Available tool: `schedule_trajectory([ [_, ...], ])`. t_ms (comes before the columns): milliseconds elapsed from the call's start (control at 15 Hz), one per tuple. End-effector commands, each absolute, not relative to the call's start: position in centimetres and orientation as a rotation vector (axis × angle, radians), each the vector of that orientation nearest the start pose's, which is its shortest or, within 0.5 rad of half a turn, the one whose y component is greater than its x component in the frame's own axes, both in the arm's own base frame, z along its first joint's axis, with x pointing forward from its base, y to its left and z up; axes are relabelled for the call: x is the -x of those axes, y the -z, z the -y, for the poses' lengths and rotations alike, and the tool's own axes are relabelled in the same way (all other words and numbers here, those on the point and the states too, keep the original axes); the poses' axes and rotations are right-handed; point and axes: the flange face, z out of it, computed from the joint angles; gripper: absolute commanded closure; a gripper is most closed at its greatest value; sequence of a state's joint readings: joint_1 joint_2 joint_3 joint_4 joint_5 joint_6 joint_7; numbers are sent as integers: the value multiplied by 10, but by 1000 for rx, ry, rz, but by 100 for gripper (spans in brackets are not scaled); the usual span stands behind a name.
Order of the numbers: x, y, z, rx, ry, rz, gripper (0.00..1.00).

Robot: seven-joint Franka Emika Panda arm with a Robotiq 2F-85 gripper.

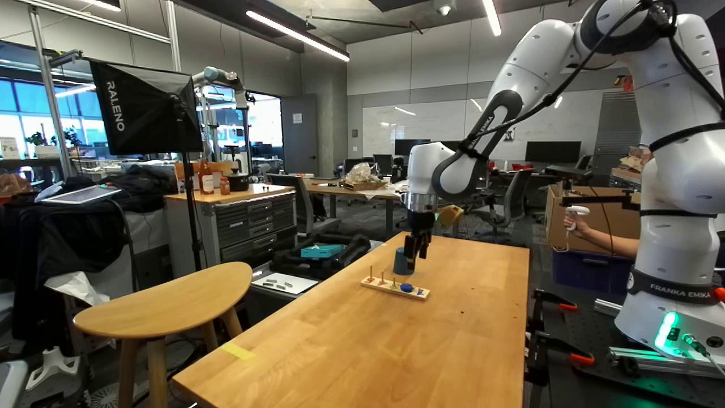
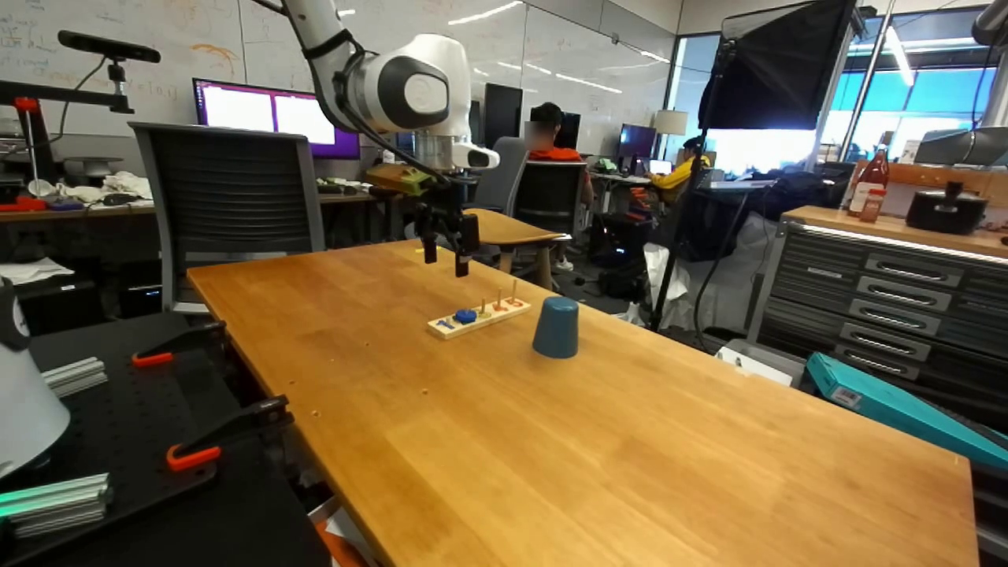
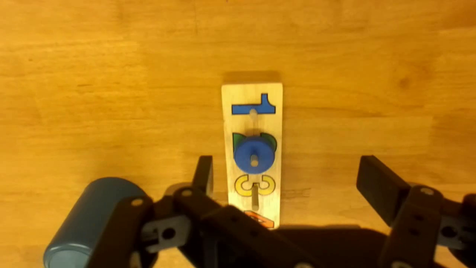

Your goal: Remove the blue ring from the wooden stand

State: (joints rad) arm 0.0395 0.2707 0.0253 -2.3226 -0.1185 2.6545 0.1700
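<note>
While the ring (image 3: pixel 254 147) is threaded on a peg (image 3: pixel 254 160) of the stand (image 3: pixel 269 123), the gripper (image 3: pixel 286 169) is held wide and empty overhead.

Its fingers (image 3: pixel 381 188) are spread far beyond the ring's width and set astride the stand in the wrist view, presumably so the ring can be pinched across. Ring appears off-centre, nearer the finger on the side of the cup (image 3: pixel 89 216); centring is likely needed before descent. Because the ring is trapped by the peg, a straight-up pull seems called for; if pulled sideways, the stand could be dragged.
</note>
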Motion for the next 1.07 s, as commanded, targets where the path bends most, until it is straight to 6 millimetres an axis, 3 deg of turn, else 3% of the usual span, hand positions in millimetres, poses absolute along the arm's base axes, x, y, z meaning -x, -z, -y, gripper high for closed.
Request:
schedule_trajectory([
  [0, -570, -220, -35, 3192, 113, -47, 0],
  [467, -595, -189, -21, 3219, 60, -75, 0],
  [1000, -588, -157, -19, 3223, -55, -66, 0],
])
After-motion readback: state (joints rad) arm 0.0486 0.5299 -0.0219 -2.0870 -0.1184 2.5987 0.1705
